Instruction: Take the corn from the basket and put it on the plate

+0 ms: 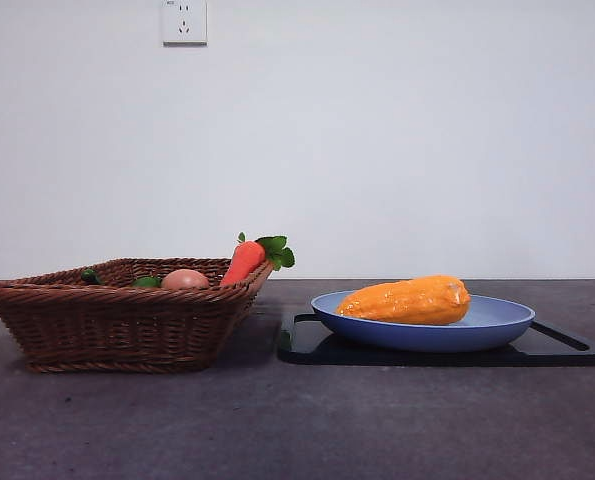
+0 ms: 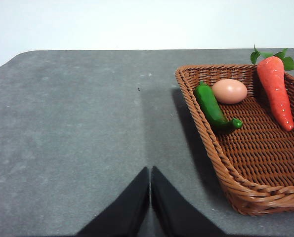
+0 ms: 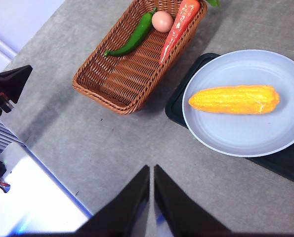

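The orange-yellow corn (image 1: 409, 300) (image 3: 234, 99) lies on its side across the light blue plate (image 1: 497, 322) (image 3: 245, 136), clear of both grippers. Left of the plate stands the brown wicker basket (image 1: 117, 325) (image 2: 221, 163) (image 3: 95, 89). My left gripper (image 2: 150, 173) is shut over bare table, beside the basket's near corner and apart from it. High above the table, my right gripper (image 3: 151, 170) is shut too, short of both basket and plate. Neither arm shows in the front view.
In the basket lie an orange-red carrot with green leaves (image 1: 245, 262) (image 2: 276, 91) (image 3: 176, 30), a pinkish-tan egg (image 1: 185, 280) (image 2: 230, 91) (image 3: 162, 21) and a green pepper (image 2: 212, 106) (image 3: 132, 40). A flat black tray (image 1: 552, 348) (image 3: 176, 101) sits under the plate.
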Available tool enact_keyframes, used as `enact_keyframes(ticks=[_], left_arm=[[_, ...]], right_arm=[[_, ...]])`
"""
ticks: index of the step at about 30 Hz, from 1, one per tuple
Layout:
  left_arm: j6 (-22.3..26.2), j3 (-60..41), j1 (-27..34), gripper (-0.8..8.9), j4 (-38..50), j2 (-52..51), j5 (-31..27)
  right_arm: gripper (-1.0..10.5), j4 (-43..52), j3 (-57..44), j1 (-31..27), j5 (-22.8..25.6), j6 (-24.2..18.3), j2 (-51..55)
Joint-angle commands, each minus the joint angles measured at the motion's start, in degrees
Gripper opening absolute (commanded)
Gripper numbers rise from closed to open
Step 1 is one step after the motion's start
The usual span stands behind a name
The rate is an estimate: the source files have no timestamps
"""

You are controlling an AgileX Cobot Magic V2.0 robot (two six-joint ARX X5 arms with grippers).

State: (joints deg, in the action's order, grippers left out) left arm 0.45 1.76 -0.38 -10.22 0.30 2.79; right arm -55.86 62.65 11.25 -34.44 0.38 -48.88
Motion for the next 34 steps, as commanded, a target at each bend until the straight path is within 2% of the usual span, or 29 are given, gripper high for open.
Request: enact_keyframes(ticks=[1, 10, 13, 15, 18, 22, 28, 34], left_arm=[[-0.28, -1.55, 0.11, 0.08, -0.33, -0.13, -0.07], [-0.28, -1.55, 0.11, 0.08, -0.35, -0.13, -0.07], [-0.28, -1.55, 0.11, 0.08, -0.33, -0.13, -0.07], [-0.28, -1.55, 0.11, 0.08, -0.33, -0.13, -0.07], [-0.28, -1.55, 0.11, 0.08, -0.33, -0.13, -0.07], [-0.28, -1.55, 0.11, 0.08, -0.33, -0.13, -0.07], [-0.28, -1.55, 0.11, 0.08, -0.33, -0.13, -0.07], [-0.31, -1.55, 0.11, 0.08, -0.33, -0.13, -0.07]], right_arm=[[0.0, 0.59, 1.20, 0.24, -0.09, -0.46, -0.44], [0.0, 0.59, 1.20, 0.24, -0.09, -0.44, -0.44], [0.0, 1.22, 1.20, 0.17, 0.17, -3.45, 0.26], [0.0, 3.17, 1.11, -0.92, 2.10, -6.21, 1.20], [0.0, 10.49, -0.68, -3.69, 6.73, -6.99, 3.21], [0.0, 21.68, -7.04, -7.37, 7.45, -6.03, 7.98], [0.0, 38.10, -22.71, -12.87, 8.31, -5.53, 18.47], [0.0, 50.71, -39.74, -14.16, 14.56, -5.49, 29.94]])
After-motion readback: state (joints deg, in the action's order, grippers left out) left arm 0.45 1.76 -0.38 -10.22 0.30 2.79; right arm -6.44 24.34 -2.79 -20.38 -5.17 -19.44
